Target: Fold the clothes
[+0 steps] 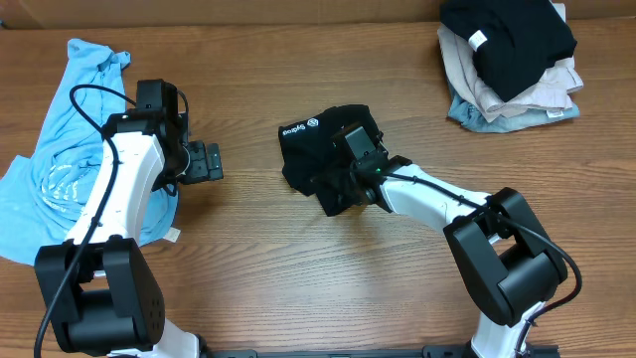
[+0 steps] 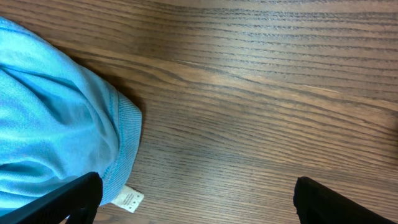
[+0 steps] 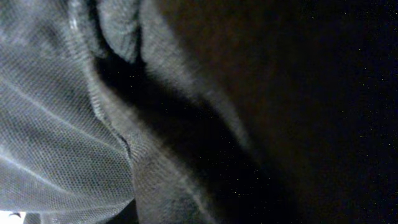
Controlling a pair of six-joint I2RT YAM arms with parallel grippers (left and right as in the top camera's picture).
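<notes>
Both arms: white tube links w/ black joint housings & chunky black bases. The left arm (image 1: pixel 124 184) has a thin black cable looping along it. The right arm (image 1: pixel 427 197) has a black cable too, plus a small green LED (image 1: pixel 379 168) nr the wrist. The left end effector (image 1: pixel 206 161) is all black, its fingers (image 2: pixel 71 200) matte & blocky.

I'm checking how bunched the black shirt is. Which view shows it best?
Overhead: only it shows the outline of the black shirt, crumpled mid-table. The right wrist view shows only close, dark cloth; the left wrist view shows just a sliver of it.
</notes>
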